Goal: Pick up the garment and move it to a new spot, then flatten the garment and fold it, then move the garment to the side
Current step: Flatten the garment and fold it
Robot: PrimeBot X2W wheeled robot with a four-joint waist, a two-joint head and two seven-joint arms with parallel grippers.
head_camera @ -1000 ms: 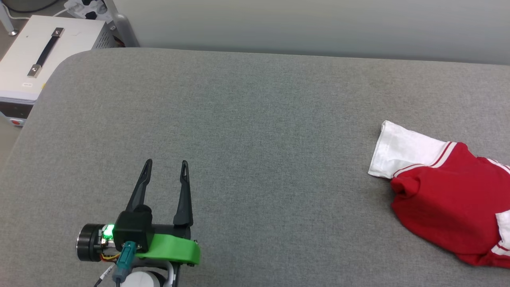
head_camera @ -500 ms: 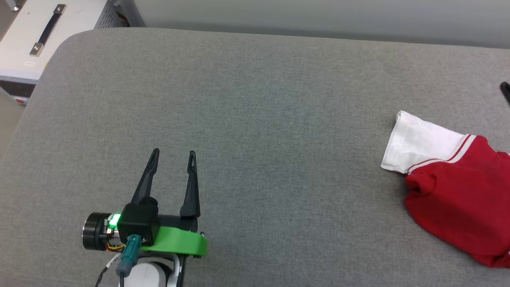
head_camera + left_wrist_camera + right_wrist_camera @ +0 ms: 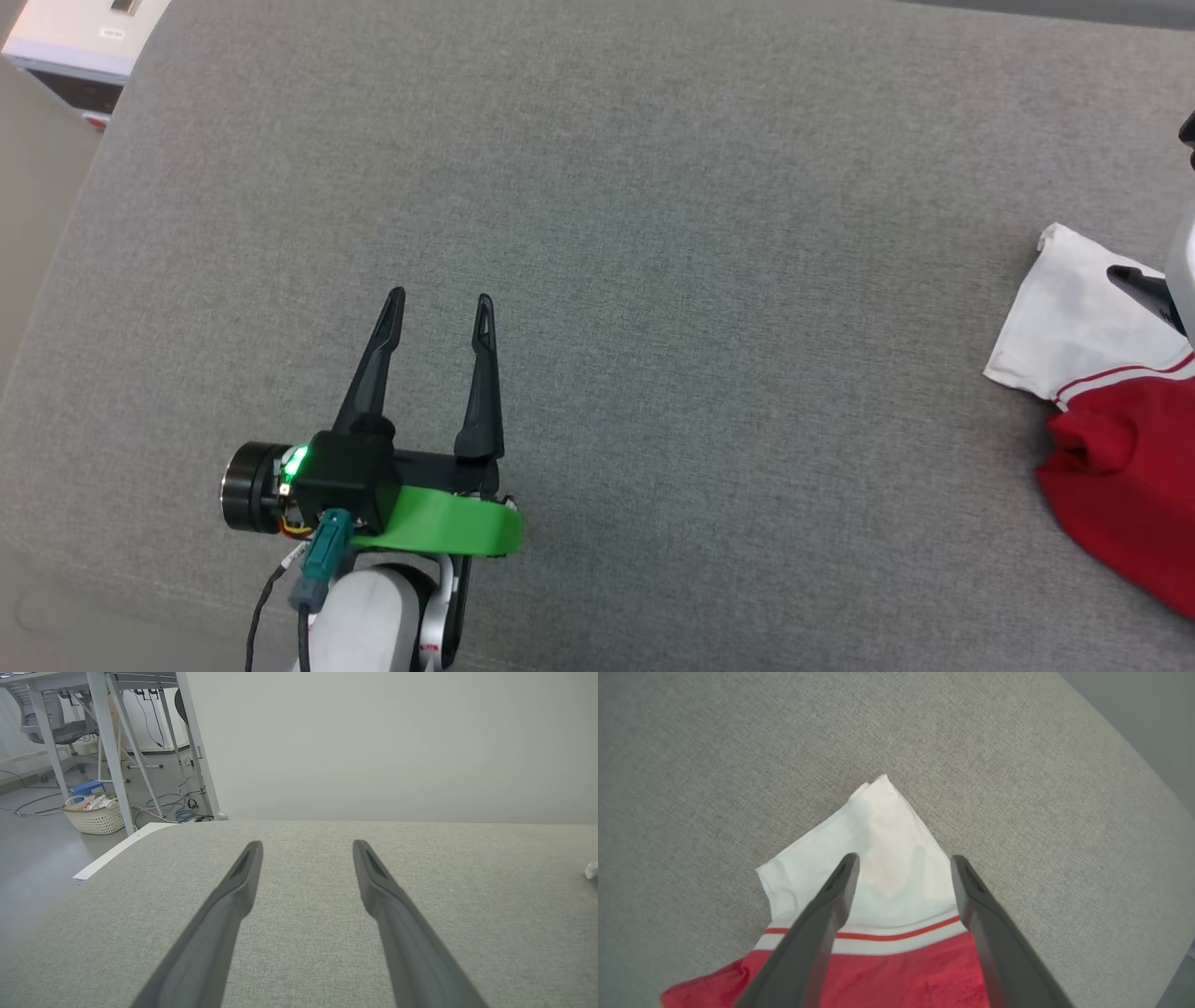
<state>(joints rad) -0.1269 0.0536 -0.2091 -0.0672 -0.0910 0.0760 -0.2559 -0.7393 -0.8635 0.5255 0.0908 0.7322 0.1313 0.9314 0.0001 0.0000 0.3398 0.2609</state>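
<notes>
The garment lies crumpled at the right edge of the grey padded table [image 3: 653, 187], with a white sleeve [image 3: 1064, 327] spread toward the middle and a red body [image 3: 1120, 485] nearer me. In the right wrist view the garment [image 3: 887, 858] shows its striped trim, and my right gripper [image 3: 904, 858] hovers open just above the white sleeve, holding nothing. One of its fingers [image 3: 1141, 284] reaches over the sleeve in the head view. My left gripper [image 3: 440, 299] stands open and empty over bare table at the lower left, far from the garment. It also appears in its own wrist view [image 3: 307, 843].
A white box [image 3: 65, 37] stands off the table's far left corner. Beyond the table's left end are metal desk legs [image 3: 117, 756], a wicker basket [image 3: 93, 814] and cables on the floor. A plain grey wall [image 3: 397, 742] runs behind the table.
The head camera has tipped down and swung left, shifting the whole picture. My right gripper has come in from the right over the white sleeve. The left gripper stays open.
</notes>
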